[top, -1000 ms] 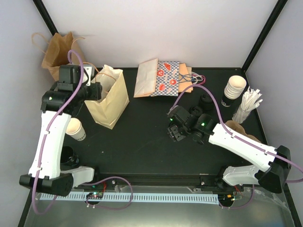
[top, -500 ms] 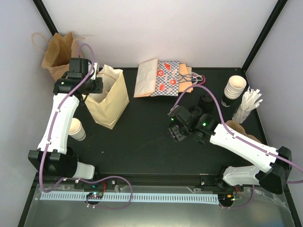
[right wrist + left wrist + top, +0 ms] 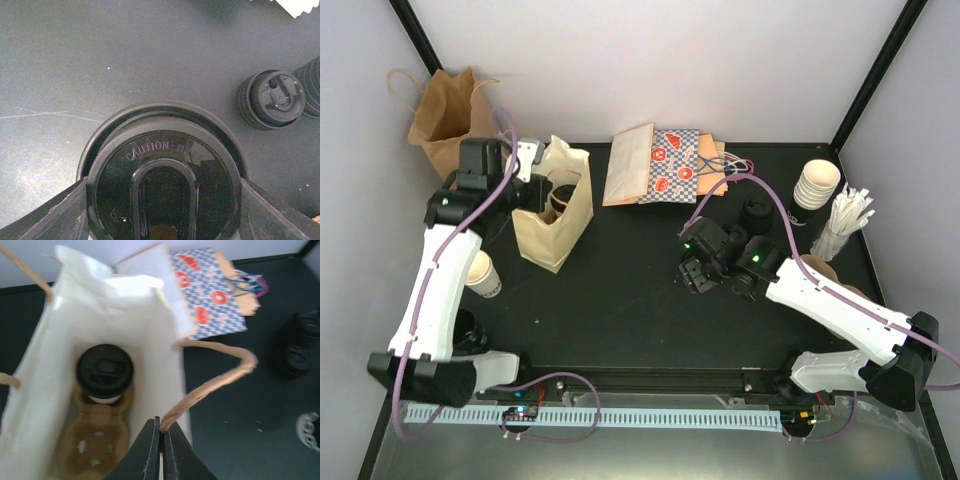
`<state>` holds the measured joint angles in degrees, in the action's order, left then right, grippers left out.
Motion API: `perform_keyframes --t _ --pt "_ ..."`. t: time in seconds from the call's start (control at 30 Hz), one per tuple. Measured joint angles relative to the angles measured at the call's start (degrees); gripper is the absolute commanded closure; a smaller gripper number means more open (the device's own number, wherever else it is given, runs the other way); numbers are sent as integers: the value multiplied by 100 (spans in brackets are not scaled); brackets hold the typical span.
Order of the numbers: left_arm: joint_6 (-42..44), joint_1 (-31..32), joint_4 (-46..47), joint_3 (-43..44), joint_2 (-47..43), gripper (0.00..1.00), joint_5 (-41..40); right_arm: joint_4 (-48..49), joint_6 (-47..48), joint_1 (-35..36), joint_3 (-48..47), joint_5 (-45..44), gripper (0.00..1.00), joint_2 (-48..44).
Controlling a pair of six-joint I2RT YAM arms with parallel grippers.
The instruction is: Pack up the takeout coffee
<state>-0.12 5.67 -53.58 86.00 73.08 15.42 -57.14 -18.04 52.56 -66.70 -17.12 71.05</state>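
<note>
The black counter [image 3: 620, 300] holds a cream bag [image 3: 555, 225] that stands up with its mouth open. The left end effector [image 3: 161, 429] is clenched on the bag's handle [image 3: 245, 362]. Down in the bag, one coffee cup [image 3: 105, 372] with a black top stands in a tray [image 3: 95, 440], just past the pinch. Another white cup [image 3: 480, 272] stands upright outside the bag, close to the left arm and far from the right one. The right end effector [image 3: 162, 210] hugs a black lid [image 3: 160, 165].
</note>
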Motion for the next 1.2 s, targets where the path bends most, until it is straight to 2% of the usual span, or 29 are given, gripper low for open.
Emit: perform_keyframes --t 0.17,0.3,0.77,1.2 --pt "-50 468 166 -595 -929 99 459 -87 20 -66 -166 -101 34 0" --pt "-79 881 155 -734 -1241 99 684 -195 42 -190 -282 -146 35 0" --pt "-385 2848 79 -785 -1392 99 857 -640 157 -496 -931 -431 35 -264" --pt "-778 3982 48 -785 -1394 99 811 -835 197 -507 -1344 -704 38 -588"
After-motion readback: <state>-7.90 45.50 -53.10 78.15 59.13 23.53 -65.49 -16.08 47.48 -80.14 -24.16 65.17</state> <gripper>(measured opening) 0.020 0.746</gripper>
